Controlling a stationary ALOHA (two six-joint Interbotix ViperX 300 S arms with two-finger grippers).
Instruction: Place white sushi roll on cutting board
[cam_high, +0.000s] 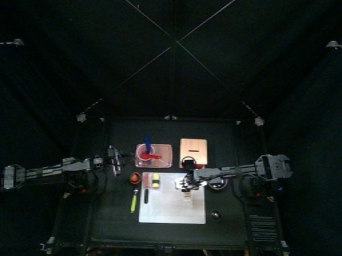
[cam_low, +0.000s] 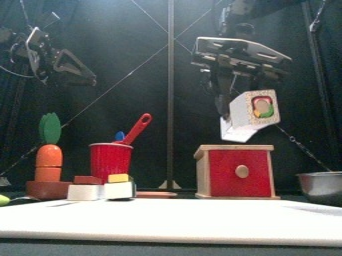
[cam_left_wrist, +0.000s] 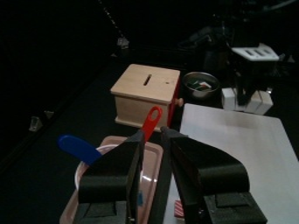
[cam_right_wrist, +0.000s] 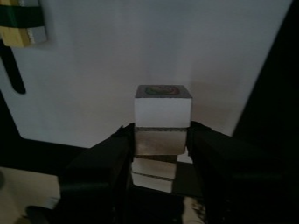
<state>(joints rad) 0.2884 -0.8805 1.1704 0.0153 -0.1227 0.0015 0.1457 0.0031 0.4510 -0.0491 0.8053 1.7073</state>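
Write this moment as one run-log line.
right fingers: gripping white sushi roll | position: above large flat white cutting board | left fingers: raised at table's left

Most of the cutting board (cam_high: 171, 201) lies bare below my right pincer (cam_low: 230, 92), free to pass. At lower left the red cup (cam_low: 110, 160), carrot (cam_low: 48, 158) and sushi pieces (cam_low: 103, 188) crowd; the wooden box (cam_low: 235, 171) blocks centre-right.

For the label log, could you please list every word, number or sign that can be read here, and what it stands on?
None: no readable text in any view.
The roll has a face with red and green patches, a pattern rather than letters; in the right wrist view its dark end is too blurred to read.
The box shows only a plain red front with a round knob.
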